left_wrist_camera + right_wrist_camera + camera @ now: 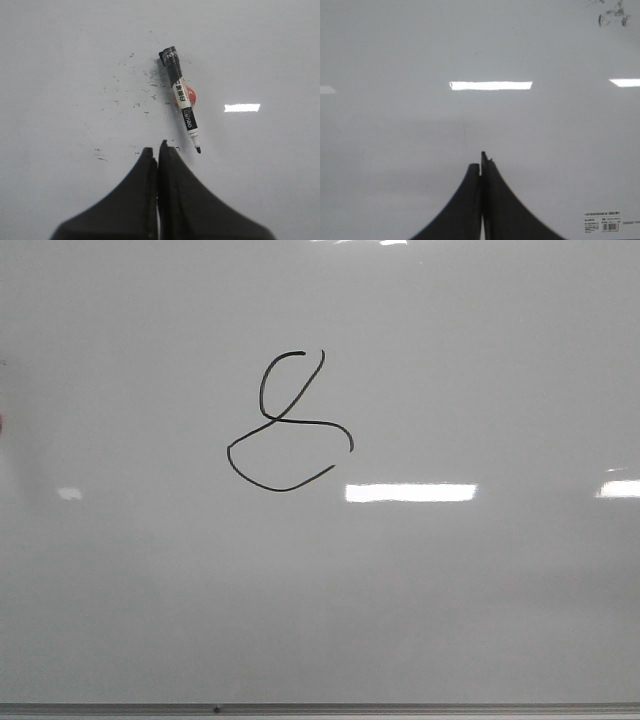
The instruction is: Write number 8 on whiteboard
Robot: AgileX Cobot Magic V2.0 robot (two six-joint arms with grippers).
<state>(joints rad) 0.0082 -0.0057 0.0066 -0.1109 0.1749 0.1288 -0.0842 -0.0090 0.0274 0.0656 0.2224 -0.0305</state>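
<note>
- Front view: the number 8 (289, 425), a loose black figure with a small upper loop and a wider, open lower loop, sits just left of centre on the whiteboard (480, 600).
- Left gripper (158, 150): fingers pressed together, holding nothing; an uncapped marker (182, 100) lies on the board close beyond their tips.
- Right gripper (482, 162): fingers together, empty, over bare board.

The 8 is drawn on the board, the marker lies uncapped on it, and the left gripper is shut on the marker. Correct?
Not quite. In the left wrist view the left gripper is shut but empty; the marker lies apart from it on the board, uncapped. The 8 is drawn.
</note>
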